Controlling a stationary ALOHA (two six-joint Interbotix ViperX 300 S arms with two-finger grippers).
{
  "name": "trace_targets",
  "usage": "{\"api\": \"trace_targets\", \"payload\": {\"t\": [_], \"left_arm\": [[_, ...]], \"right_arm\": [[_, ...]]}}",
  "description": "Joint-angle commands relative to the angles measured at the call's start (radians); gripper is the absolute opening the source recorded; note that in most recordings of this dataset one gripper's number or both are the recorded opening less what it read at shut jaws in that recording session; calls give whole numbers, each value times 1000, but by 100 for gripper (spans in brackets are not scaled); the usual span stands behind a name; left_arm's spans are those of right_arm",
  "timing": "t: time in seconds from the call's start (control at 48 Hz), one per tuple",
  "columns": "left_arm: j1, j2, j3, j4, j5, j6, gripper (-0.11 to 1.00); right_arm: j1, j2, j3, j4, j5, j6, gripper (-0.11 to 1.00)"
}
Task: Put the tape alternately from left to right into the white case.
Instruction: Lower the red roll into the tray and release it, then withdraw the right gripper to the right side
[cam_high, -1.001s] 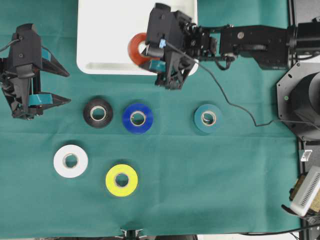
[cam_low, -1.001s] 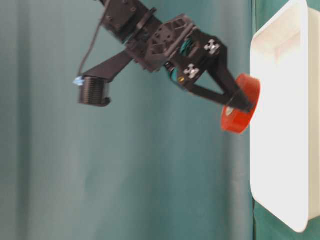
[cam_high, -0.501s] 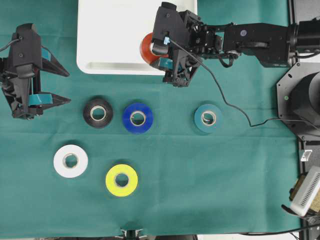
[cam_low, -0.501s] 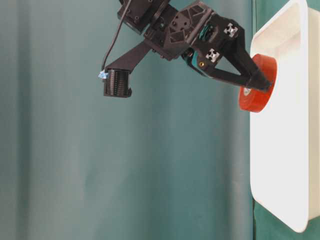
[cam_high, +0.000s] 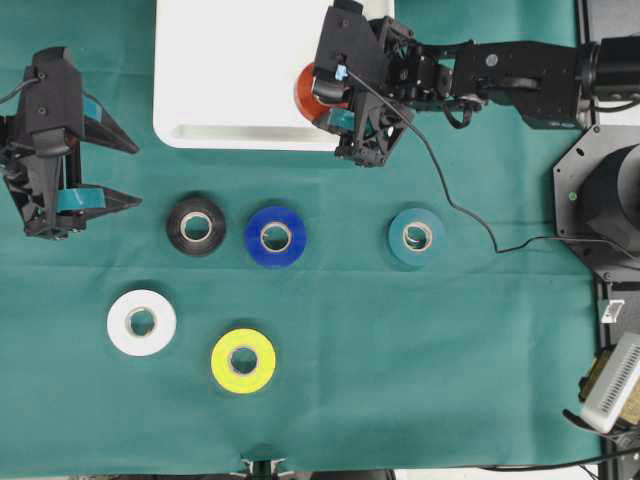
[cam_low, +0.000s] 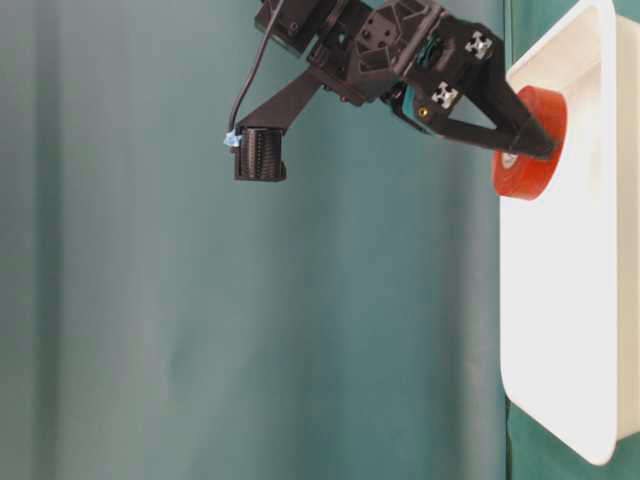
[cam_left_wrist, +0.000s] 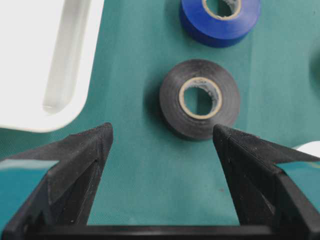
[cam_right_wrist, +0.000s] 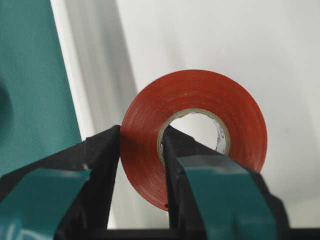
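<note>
Five rolls of tape are not yet in the white case (cam_high: 220, 90): the black roll (cam_high: 196, 226), the blue roll (cam_high: 275, 236) and the teal roll (cam_high: 416, 236) lie in a row on the green table (cam_high: 400, 380), and the white roll (cam_high: 141, 322) and the yellow roll (cam_high: 243, 360) lie nearer to the lower edge. The sixth one, the red roll (cam_low: 533, 140), is held by the right pincer (cam_right_wrist: 140, 150), which has one finger through the pale core and the other finger on the outside, so it is closed narrow on the wall of the roll. In the overhead view this roll (cam_high: 308, 88) is over the right part of the case, just inside the rim. From the table-level view I cannot tell if it touches the floor of the case or how far above it is. So I judge the step in hand is the setting down of the red roll. The next move asks for the fingers to part and to come out of the core without dragging the roll. The left pincer (cam_left_wrist: 162, 145) hangs with jaws wide apart and holds nothing; the black roll is just in front of it and would probably be its turn. The red roll is glossy, round and neatly wound, with no loose end that I can see.
</note>
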Motion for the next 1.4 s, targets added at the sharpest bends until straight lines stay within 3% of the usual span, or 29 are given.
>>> {"api": "trace_targets", "payload": {"t": [0.0,0.125,0.271,0.334,0.751,1.376], "left_arm": [[2,-12,-12,-2,-3,2,86],[2,-12,-11,-2,-5,2,86],[2,-12,-11,0,-5,2,86],[2,-11,-9,-2,-3,2,86],[2,-11,-9,0,-3,2,86],[3,-12,-15,0,-3,2,86]], "right_arm": [[0,-12,-9,-2,-5,0,4],[0,-12,-11,-2,-5,0,22],[0,-12,-11,-2,-5,0,62],[0,-14,-9,-2,-5,0,73],[14,-58,-8,-2,-14,0,73],[195,-193,110,-2,-238,-6,73]]}}
